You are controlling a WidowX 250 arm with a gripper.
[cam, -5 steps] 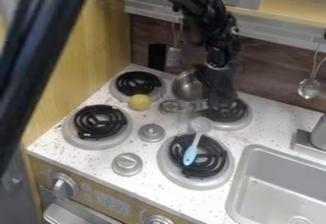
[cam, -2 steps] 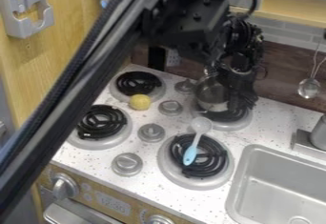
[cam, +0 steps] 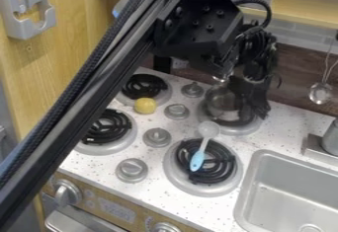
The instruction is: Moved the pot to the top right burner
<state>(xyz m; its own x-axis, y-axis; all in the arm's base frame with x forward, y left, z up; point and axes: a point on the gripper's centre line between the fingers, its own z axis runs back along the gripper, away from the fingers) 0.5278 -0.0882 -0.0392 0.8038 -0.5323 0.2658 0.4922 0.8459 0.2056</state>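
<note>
The black gripper (cam: 256, 108) hangs over the top right burner (cam: 239, 128), its fingers shut on the right side of the metal pot (cam: 220, 100). Part of the pot is hidden behind the gripper. Its visible body is above the left and back part of that burner; whether it rests on the coil or is held just over it, I cannot tell.
A spoon with a blue handle (cam: 197, 160) lies across the bottom right burner (cam: 210, 190). The yellow ball (cam: 145, 105) sits beside the top left burner (cam: 157, 98). Stove knobs (cam: 156, 137) stand between burners; the sink (cam: 290, 189) is at right.
Gripper and pot have moved right together, from between the two back burners to the top right one. Over the last half second they shifted only slightly. The forearm now crosses the left side.
</note>
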